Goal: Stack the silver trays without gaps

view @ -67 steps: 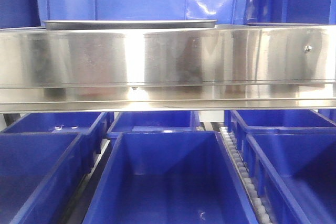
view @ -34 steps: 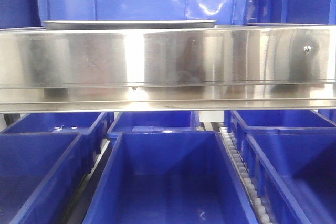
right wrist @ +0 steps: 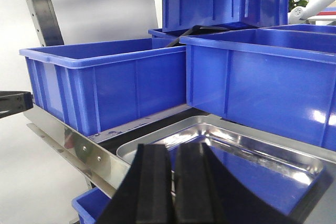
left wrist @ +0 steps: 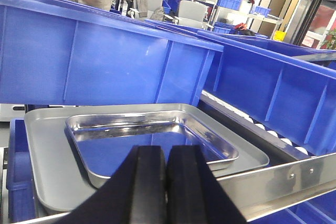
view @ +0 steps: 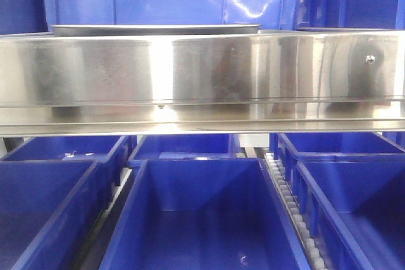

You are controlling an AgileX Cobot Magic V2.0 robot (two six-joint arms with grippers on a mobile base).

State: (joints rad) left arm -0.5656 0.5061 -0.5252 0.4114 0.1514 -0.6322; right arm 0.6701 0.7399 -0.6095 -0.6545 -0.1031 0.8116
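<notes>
I see small silver tray (left wrist: 152,142) nested in larger tray (left wrist: 50,161) | left gripper (left wrist: 167,182) pressed together, empty | right gripper (right wrist: 172,182) pressed together, above tray rim | shelf rail (view: 202,74) in front

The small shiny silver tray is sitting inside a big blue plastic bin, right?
Not quite. The small shiny silver tray is sitting inside a bigger matte silver tray, not inside a blue plastic bin. The bins stand behind it. The left wrist view shows this.
</notes>
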